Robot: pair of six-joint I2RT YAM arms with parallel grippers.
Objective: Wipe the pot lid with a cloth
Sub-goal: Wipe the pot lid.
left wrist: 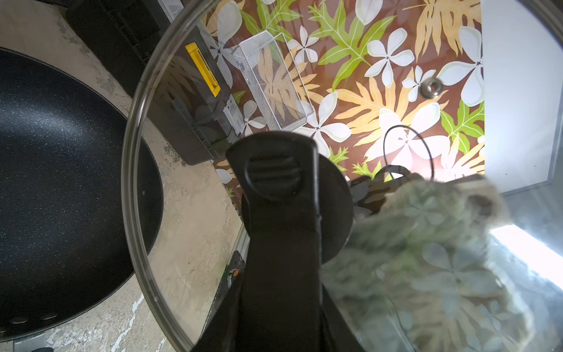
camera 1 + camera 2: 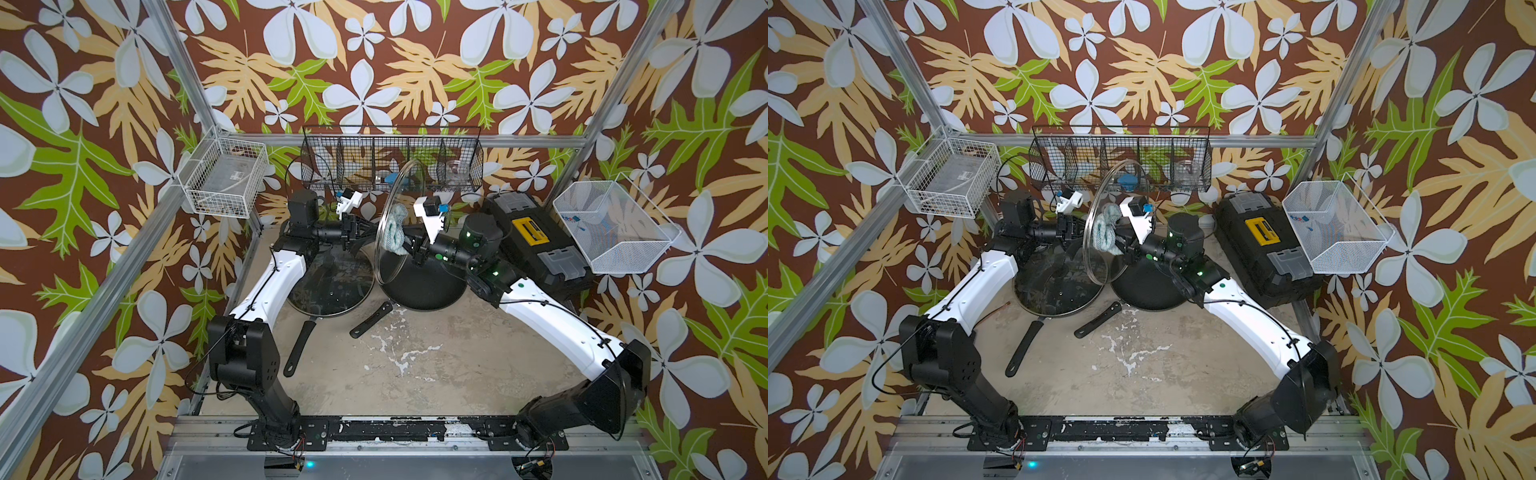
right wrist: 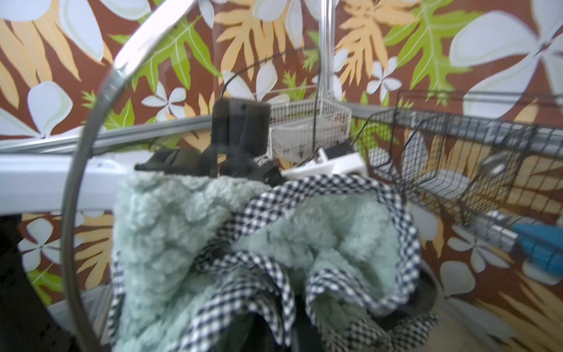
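In both top views the pot lid (image 2: 400, 183) stands on edge above the desk (image 2: 436, 365), toward the back and between the two arms. The left end effector (image 2: 360, 235) is clamped together on the lid's black handle, on the face turned to the left arm. The right end effector (image 2: 404, 246) is closed on the cloth (image 2: 394, 226), a bunched pale teal rag lying against the lid's opposite face, about its middle. Beneath them a second glass lid (image 2: 328, 286) rests flat on a long-handled pan (image 2: 299, 349), and a black pan (image 2: 424, 286) sits just beside it. A black toolbox (image 2: 536, 245) with a yellow latch stands to the right. A white wire basket (image 2: 226, 178), a black wire basket (image 2: 390, 158) and a white mesh basket (image 2: 611, 228) hang on the frame.

In the left wrist view the handle (image 1: 280, 213) runs up the middle, with the lid's clear rim (image 1: 131, 183) curving past it. The cloth (image 1: 426, 259) shows blurred through the glass. The fingers gripping the handle hardly show here.

In the right wrist view the cloth (image 3: 182, 237) fills much of the frame, fluffy teal with a dark checked edging. The lid's rim (image 3: 82, 170) arcs around it, and folds of the cloth hide the closed fingers.
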